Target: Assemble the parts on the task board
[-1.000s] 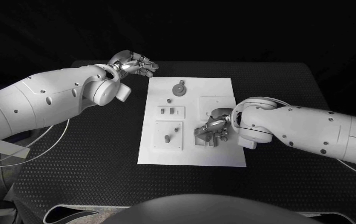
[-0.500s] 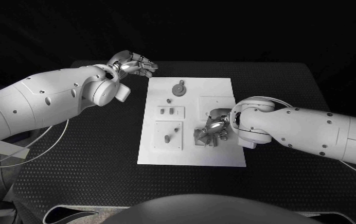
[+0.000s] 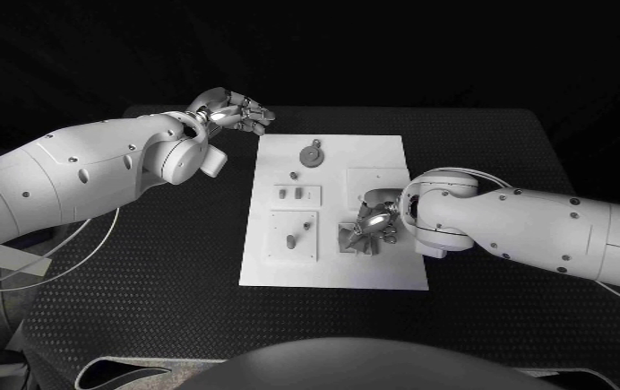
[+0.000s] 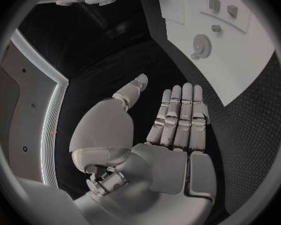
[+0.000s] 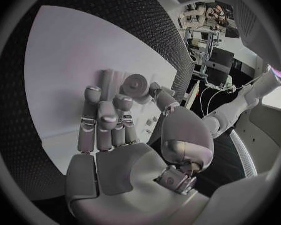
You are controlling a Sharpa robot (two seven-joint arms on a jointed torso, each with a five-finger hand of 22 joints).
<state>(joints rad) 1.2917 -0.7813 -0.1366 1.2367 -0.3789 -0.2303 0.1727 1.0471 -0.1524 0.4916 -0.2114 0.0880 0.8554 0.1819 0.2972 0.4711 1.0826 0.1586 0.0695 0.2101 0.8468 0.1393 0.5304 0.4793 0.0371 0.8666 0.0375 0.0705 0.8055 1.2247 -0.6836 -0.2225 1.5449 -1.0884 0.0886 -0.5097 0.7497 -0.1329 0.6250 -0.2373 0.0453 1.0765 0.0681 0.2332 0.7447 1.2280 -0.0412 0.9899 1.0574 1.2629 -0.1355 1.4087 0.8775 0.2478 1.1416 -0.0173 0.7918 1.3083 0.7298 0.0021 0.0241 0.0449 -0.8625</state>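
Fingers of the right hand (image 3: 371, 225) are curling over a round part (image 5: 135, 84) on the task board (image 3: 388, 152) (whether they actually grip it, I cannot tell). The left hand (image 3: 233, 112) is hovering open-fingered over the black desk (image 3: 168, 247) beside the board's far corner.

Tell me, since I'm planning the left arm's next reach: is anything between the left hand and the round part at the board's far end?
Nothing visible. The left hand hovers open over the bare table just off the board's far left corner, and the round part lies uncovered on the board. The right hand works nearer the robot, out of that path.
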